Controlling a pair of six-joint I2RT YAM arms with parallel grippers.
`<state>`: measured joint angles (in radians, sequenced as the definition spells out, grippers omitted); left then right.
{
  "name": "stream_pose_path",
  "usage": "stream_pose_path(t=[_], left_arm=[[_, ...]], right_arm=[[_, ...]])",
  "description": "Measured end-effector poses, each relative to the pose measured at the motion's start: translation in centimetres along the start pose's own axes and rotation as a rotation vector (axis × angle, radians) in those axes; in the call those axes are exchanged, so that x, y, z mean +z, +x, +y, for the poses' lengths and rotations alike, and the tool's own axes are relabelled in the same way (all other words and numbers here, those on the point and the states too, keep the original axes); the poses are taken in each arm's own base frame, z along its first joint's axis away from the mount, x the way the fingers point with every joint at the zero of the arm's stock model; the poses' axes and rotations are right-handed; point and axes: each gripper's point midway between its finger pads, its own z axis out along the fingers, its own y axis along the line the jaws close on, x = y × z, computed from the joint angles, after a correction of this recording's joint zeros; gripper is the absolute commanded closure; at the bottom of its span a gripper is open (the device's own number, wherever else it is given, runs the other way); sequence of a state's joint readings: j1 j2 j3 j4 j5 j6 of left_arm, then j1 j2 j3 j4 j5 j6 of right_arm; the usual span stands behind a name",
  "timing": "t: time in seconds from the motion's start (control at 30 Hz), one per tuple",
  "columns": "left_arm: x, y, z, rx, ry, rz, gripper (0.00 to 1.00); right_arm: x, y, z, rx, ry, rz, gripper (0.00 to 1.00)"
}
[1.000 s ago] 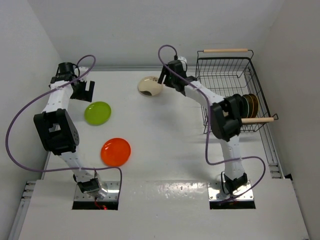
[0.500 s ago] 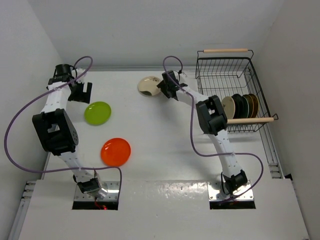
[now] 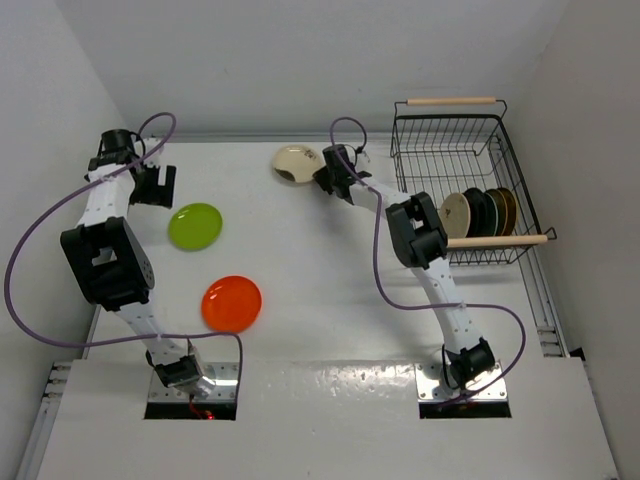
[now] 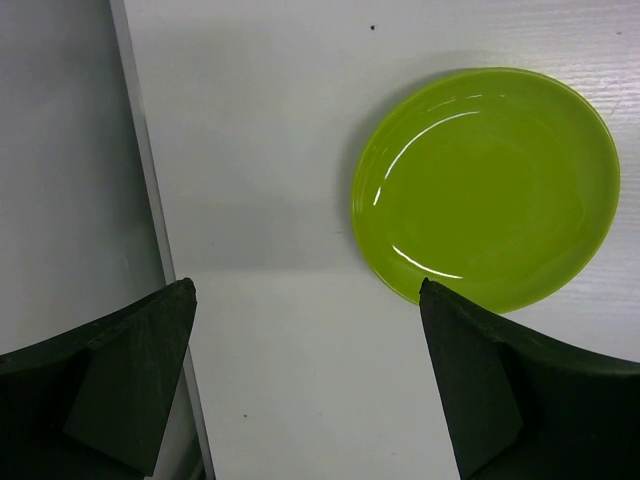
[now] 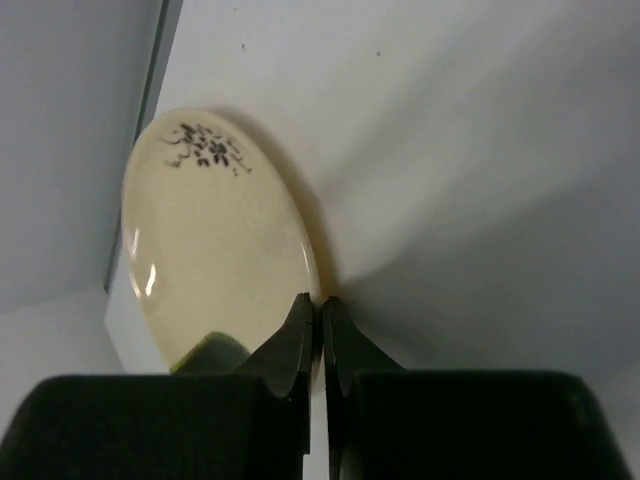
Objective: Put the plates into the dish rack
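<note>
Grip secured on the cream plate (image 5: 215, 230) at the far middle of the table (image 3: 330, 290), with the right pincer (image 5: 321, 305) pinched shut on its right rim after closing in over the last second. Ready, probably, for lifting and carrying right to the dish rack (image 3: 450, 101). At far left, an empty, wide-open left pincer (image 4: 305, 300) just beside the lime green plate (image 4: 487, 185).

A white bench (image 3: 330, 270) sits inside a plain white booth, with a bare back wall (image 3: 300, 60) behind it and a left wall (image 3: 40, 120) slanting in beside it. A metal rail (image 3: 548, 315) runs along the bench's right edge. A glossier board (image 3: 330, 385) lies across its near end.
</note>
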<state>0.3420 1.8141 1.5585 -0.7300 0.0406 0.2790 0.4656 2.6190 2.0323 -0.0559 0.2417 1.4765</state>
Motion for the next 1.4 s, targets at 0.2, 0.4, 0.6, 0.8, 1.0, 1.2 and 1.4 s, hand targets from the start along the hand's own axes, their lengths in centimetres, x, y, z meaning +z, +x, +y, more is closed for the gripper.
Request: stream_pose_path(t=[0.2, 0.4, 0.6, 0.8, 1.0, 1.2, 1.4], left_arm=[[0.0, 0.1, 0.3, -0.007, -0.003, 0.004, 0.01], [-0.1, -0.1, 0.3, -0.010, 0.007, -0.005, 0.01], [-0.1, -0.2, 0.2, -0.010, 0.018, -0.007, 0.01], [-0.1, -0.1, -0.1, -0.006, 0.029, -0.004, 0.01], [-0.5, -0.7, -1.1, 0.014, 0.040, -0.017, 0.01], [-2.0, -1.6, -1.6, 0.030, 0.040, -0.056, 0.01], [-2.8, -1.5, -1.6, 0.040, 0.035, -0.068, 0.01]], right_arm=[[-0.8, 0.3, 0.4, -0.276, -0.079, 0.036, 1.00], [-9.3, -3.1, 5.2, -0.714, -0.190, -0.015, 1.00], [-26.6, -11.4, 16.1, -1.157, -0.407, -0.258, 1.00], [-38.4, -21.6, 14.5, -1.436, -0.051, -0.556, 1.00], [-38.9, -25.8, 5.0, -1.642, 0.515, -0.477, 1.00], [-37.1, -24.8, -3.9, -1.740, 0.765, -0.227, 1.00], [-35.8, -25.0, -9.9, -1.645, 0.832, -0.113, 1.00]])
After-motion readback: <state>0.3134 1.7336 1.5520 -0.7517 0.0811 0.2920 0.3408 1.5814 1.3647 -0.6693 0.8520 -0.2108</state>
